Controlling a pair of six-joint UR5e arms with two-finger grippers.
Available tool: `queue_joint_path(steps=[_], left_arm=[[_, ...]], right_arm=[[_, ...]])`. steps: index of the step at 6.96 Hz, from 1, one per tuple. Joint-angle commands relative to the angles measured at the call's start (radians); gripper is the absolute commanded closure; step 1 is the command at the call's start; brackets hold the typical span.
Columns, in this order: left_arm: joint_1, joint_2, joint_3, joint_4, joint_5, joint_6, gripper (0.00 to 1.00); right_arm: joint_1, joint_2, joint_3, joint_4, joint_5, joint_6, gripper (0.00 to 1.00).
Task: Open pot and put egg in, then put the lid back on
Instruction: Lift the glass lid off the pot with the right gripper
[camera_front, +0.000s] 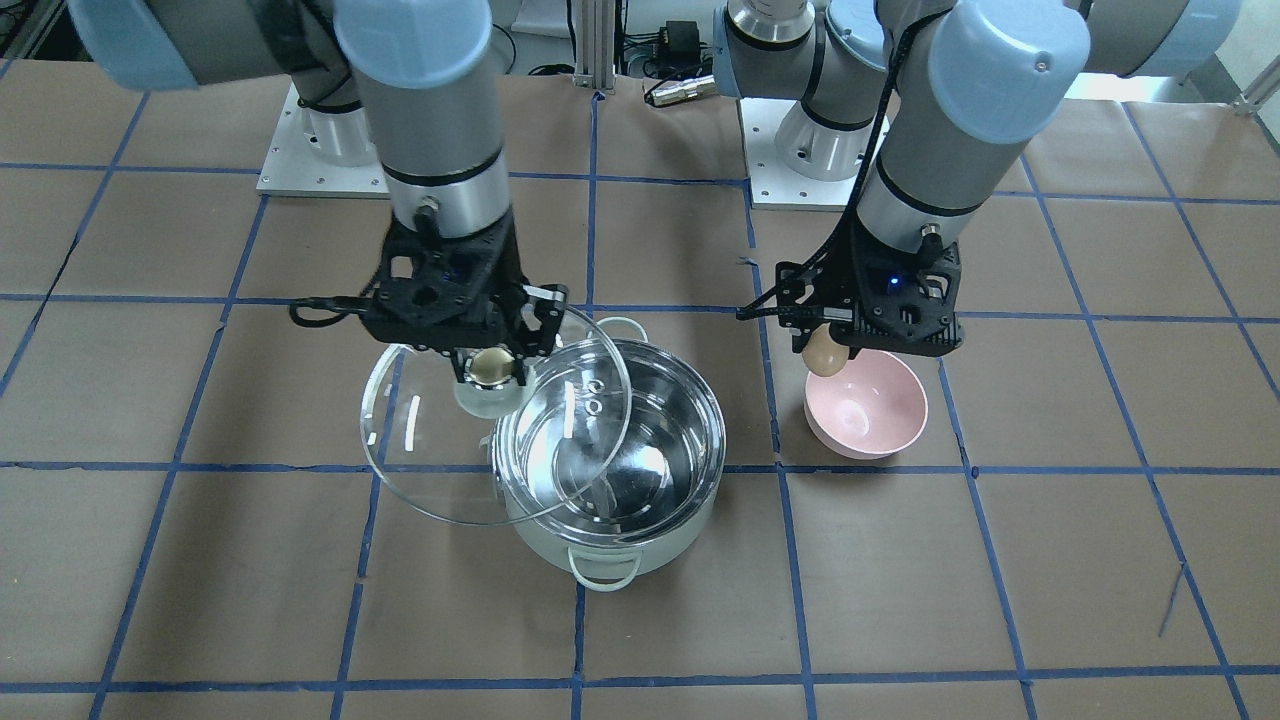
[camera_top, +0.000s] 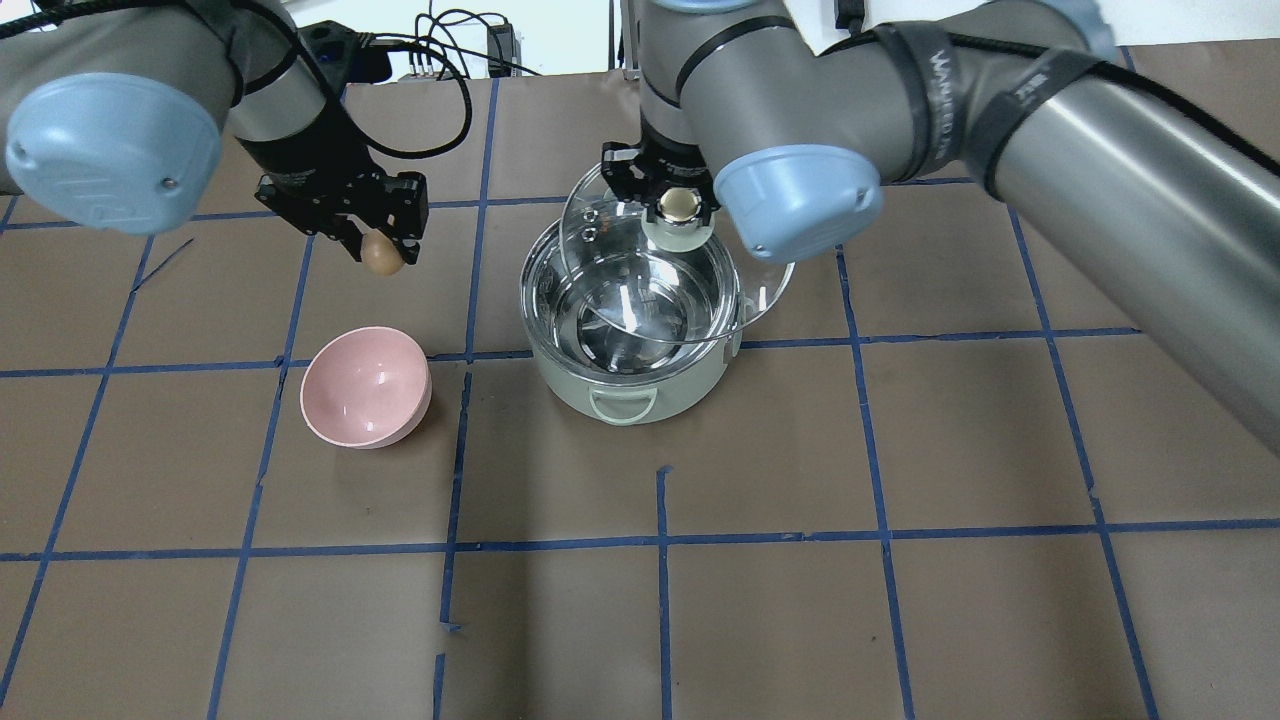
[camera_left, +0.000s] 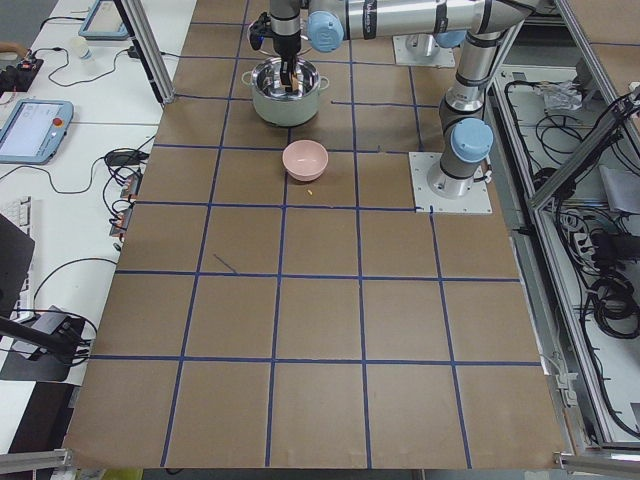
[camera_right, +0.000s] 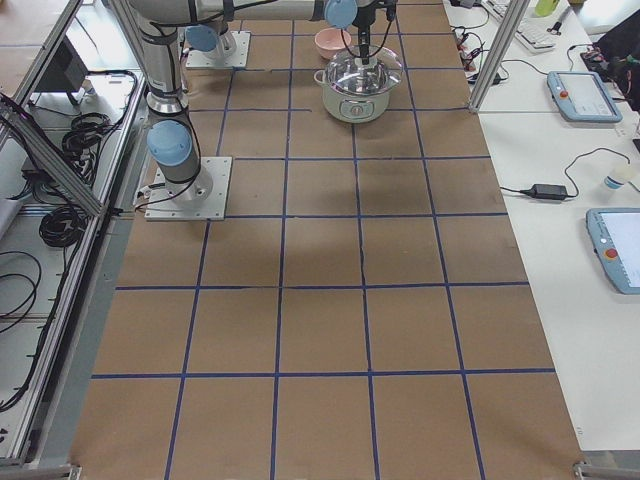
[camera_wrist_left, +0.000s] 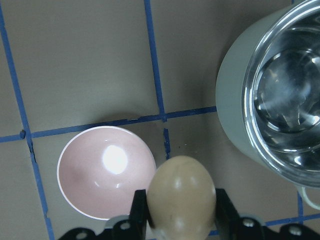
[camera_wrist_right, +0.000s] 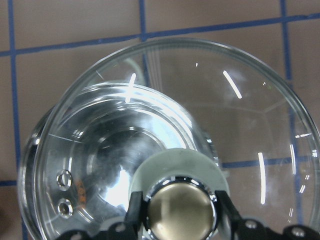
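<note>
The pot (camera_top: 632, 385) stands open mid-table, its steel inside bare; it also shows in the front view (camera_front: 600, 545) and at the right of the left wrist view (camera_wrist_left: 231, 100). My right gripper (camera_top: 679, 207) is shut on the cream-gold knob of the glass lid (camera_top: 608, 268). It holds the lid tilted above the pot, shifted toward the pot's right rim (camera_front: 420, 450) (camera_wrist_right: 240, 125). My left gripper (camera_top: 381, 256) is shut on the brown egg (camera_top: 381, 252). It holds the egg in the air left of the pot, above the table by the pink bowl (camera_front: 824, 352) (camera_wrist_left: 181, 192).
A pink bowl (camera_top: 365, 387) lies empty on the table left of the pot, below and beside the egg (camera_front: 866, 405) (camera_wrist_left: 106, 172). Brown paper with blue tape lines covers the table (camera_top: 900, 450). Both arm bases stand at the robot's edge of the table.
</note>
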Motion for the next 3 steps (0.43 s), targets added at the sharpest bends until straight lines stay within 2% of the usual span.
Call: queue_joint_path(steps=[1, 2, 3], left_arm=[[-0.079, -0.086, 0.000, 0.154, -0.042, -0.087, 0.71], [-0.157, -0.159, 0.000, 0.242, -0.027, -0.110, 0.71], [-0.185, -0.224, 0.000, 0.354, -0.018, -0.144, 0.71]], right_arm=[[-0.154, -0.104, 0.012, 0.135, -0.002, -0.183, 0.68], [-0.162, -0.108, 0.022, 0.170, -0.002, -0.192, 0.69], [-0.163, -0.108, 0.031, 0.172, 0.000, -0.192, 0.69]])
